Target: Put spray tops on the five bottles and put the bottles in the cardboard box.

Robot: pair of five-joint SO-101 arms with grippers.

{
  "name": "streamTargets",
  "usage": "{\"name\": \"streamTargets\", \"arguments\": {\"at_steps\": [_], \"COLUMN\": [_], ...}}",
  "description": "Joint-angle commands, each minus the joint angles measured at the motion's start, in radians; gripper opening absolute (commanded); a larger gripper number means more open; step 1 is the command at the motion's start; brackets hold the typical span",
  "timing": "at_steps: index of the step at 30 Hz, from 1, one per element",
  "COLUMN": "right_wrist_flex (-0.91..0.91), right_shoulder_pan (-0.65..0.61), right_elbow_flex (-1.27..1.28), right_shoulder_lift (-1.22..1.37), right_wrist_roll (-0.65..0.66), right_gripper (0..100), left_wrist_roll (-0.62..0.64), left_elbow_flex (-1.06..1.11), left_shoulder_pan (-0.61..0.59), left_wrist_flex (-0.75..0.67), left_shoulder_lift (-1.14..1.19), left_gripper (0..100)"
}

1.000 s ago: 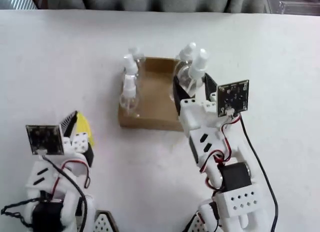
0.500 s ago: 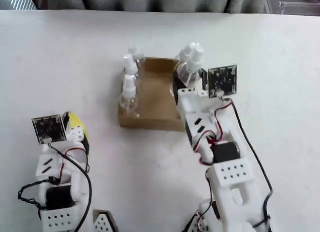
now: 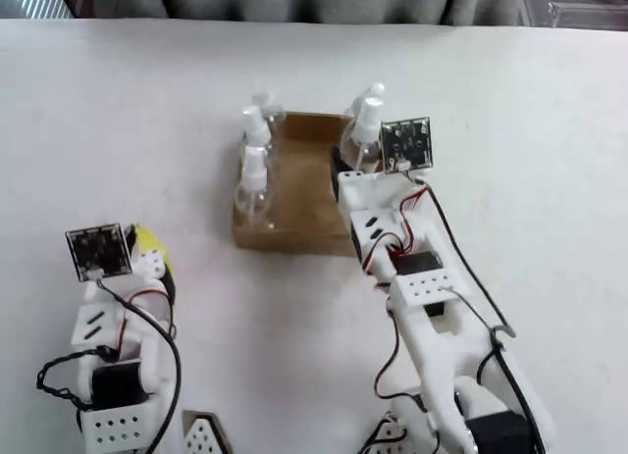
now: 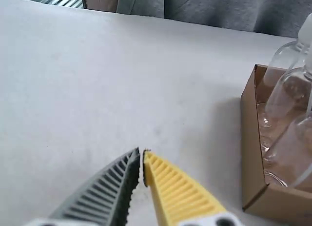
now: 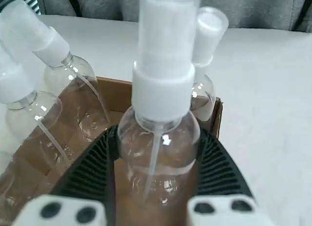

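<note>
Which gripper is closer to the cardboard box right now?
The right. The right gripper holds a spray bottle at the right wall of the cardboard box; the left gripper, shut, is well apart off its left side.

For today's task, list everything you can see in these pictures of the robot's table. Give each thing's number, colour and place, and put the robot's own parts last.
table: one, white, under everything
cardboard box: one, brown, open top, middle of the table
held bottle: one, clear with a white spray top, upright at the box's right side
other bottles: at least three, clear with white spray tops; they stand along the box's left side, and one is at its far right corner
left pincer: one, grey and yellow, shut, over bare table to the left of the box
right pincer: one, black, shut on the held bottle
</note>
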Motion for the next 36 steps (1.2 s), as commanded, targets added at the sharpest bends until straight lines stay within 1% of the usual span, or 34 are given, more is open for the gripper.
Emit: {"name": "streamTargets", "arguments": {"at_steps": [1, 12, 26, 28, 33, 36], "right_wrist_flex": [-0.041, -0.044, -0.054, -0.113, -0.363, -0.386], "right_shoulder_pan": [0.008, 0.045, 0.039, 0.036, 0.035, 0.035], "right_elbow_flex": [-0.041, -0.066, -0.052, -0.026, 0.075, 0.087], "right_shoulder_lift": [0.036, 0.162, 0.199, 0.199, 0.199, 0.203], "right_wrist_roll": [0.008, 0.008, 0.0, 0.0, 0.008, 0.008], "right_gripper": [1.5, 1.5, 1.5, 1.5, 1.5, 1.5], "left_wrist_roll": [-0.011, -0.012, -0.012, -0.012, -0.012, -0.012], "left_elbow_flex": [-0.002, -0.002, -0.002, -0.002, -0.002, -0.002], "left_shoulder_pan": [-0.008, -0.008, -0.008, -0.008, -0.008, -0.008], "left_wrist_flex": [0.005, 0.009, 0.005, 0.005, 0.003, 0.003], "left_shoulder_lift": [-0.007, -0.007, -0.007, -0.007, -0.007, -0.007], "left_gripper": [2, 2, 2, 2, 2, 2]}}
